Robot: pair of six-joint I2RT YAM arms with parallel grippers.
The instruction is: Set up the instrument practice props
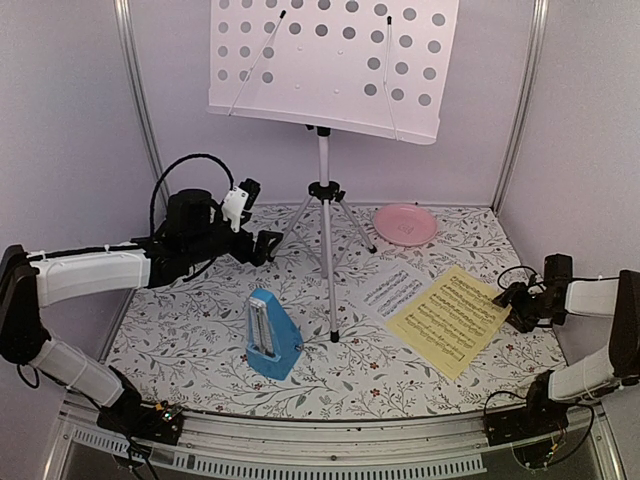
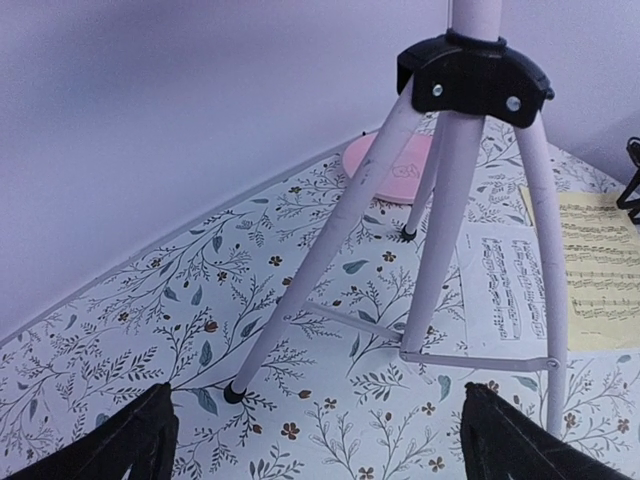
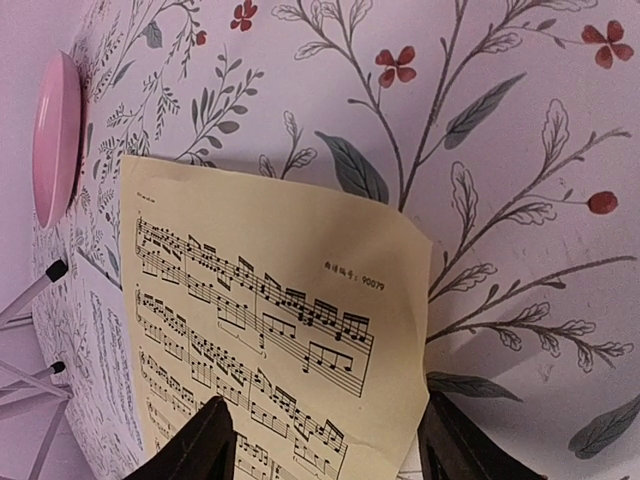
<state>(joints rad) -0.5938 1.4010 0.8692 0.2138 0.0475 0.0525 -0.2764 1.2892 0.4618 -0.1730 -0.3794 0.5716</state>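
Observation:
The music stand's pale perforated desk (image 1: 335,60) stands high on silver tripod legs (image 1: 327,235) at the back centre. The blue metronome (image 1: 272,335) stands upright in front left. The white sheet (image 1: 392,290) lies flat, and the yellow sheet (image 1: 452,318) partly overlaps it on the right. My left gripper (image 1: 262,245) is open and empty just left of the tripod, whose legs (image 2: 440,260) fill the left wrist view. My right gripper (image 1: 515,303) is open at the yellow sheet's right corner. The sheet's corner (image 3: 300,330) lies between the spread fingers (image 3: 195,445), its edge slightly lifted.
A pink round plate (image 1: 405,223) lies at the back right, behind the sheets, and also shows in the left wrist view (image 2: 395,170). A floral cloth (image 1: 180,330) covers the table. Pale walls close in the left, back and right sides.

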